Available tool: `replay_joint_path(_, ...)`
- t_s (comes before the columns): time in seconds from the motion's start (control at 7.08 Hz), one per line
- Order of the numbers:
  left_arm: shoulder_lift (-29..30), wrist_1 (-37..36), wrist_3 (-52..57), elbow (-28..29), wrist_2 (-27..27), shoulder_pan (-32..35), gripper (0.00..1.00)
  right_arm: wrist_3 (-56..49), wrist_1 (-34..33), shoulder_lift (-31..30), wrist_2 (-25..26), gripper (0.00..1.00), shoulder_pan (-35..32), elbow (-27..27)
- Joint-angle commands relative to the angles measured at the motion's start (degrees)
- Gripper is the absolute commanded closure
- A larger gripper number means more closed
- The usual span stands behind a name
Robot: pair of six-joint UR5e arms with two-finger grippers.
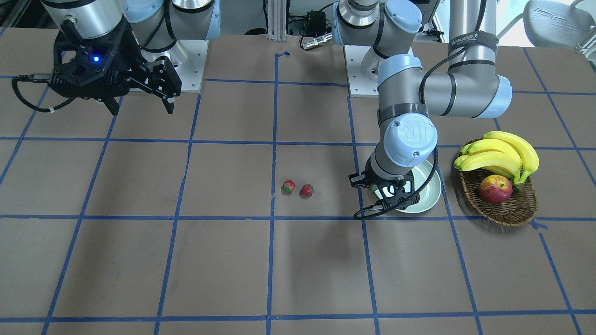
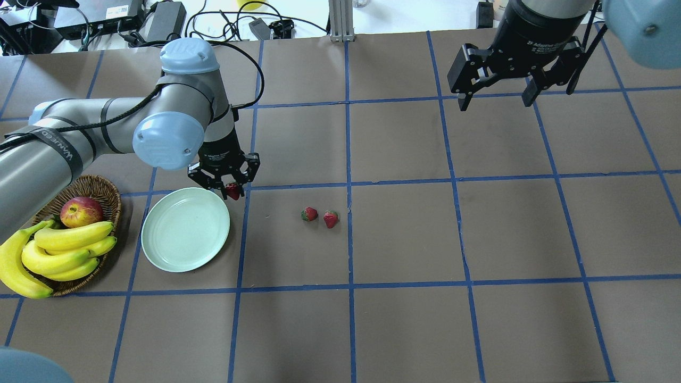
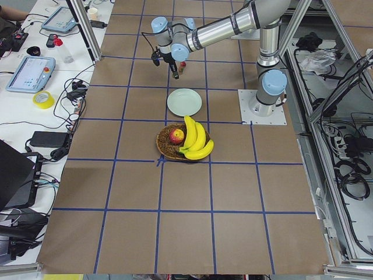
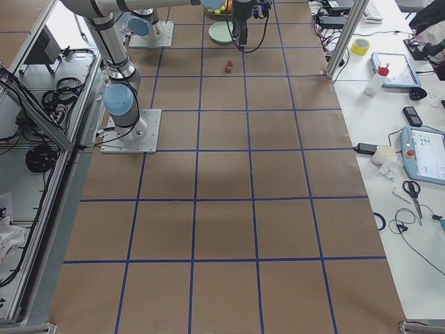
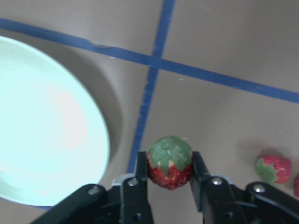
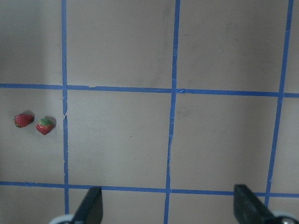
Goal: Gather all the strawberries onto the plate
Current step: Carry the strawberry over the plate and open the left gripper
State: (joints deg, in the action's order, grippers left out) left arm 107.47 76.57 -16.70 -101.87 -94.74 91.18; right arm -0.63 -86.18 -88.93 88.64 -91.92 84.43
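My left gripper (image 5: 170, 170) is shut on one strawberry (image 5: 169, 162), red with a green cap, and holds it above the table just beside the rim of the pale mint-green plate (image 2: 185, 229); the held berry also shows in the overhead view (image 2: 232, 190). The plate holds nothing in the overhead view. Two more strawberries (image 2: 309, 214) (image 2: 331, 218) lie side by side on the table to the right of the plate. My right gripper (image 2: 497, 94) is open and empty, high over the far right of the table.
A brown wicker basket (image 2: 104, 190) with an apple (image 2: 81, 211) and a bunch of bananas (image 2: 58, 251) stands left of the plate. Blue tape lines grid the brown tabletop. Cables and power bricks lie beyond the far edge.
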Motion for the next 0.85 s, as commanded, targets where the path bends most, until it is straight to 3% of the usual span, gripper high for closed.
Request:
replay_joint_path(0.0, 0.37, -1.05, 0.71, -5.32, -5.59, -2.58, 1.0, 0.02, -0.04, -0.01, 0.13, 0.0, -0.01, 0.03)
replay_joint_path(0.14, 1.25, -6.47, 4.27, -6.67, -7.29, -2.93, 1.0, -0.07, 0.05, -0.01, 0.13, 0.0, 0.08, 0.03)
replay_joint_path(0.57, 1.69, -7.23, 11.95, -8.6, -7.3, -9.08, 1.0, -0.07, 0.05, -0.01, 0.31, 0.0, 0.08, 0.03)
replay_joint_path(0.71, 1.61, -7.14, 12.13, -8.61, -7.39, -9.09, 0.41, -0.07, -0.04, -0.1, 0.22, 0.0, 0.08, 0.03)
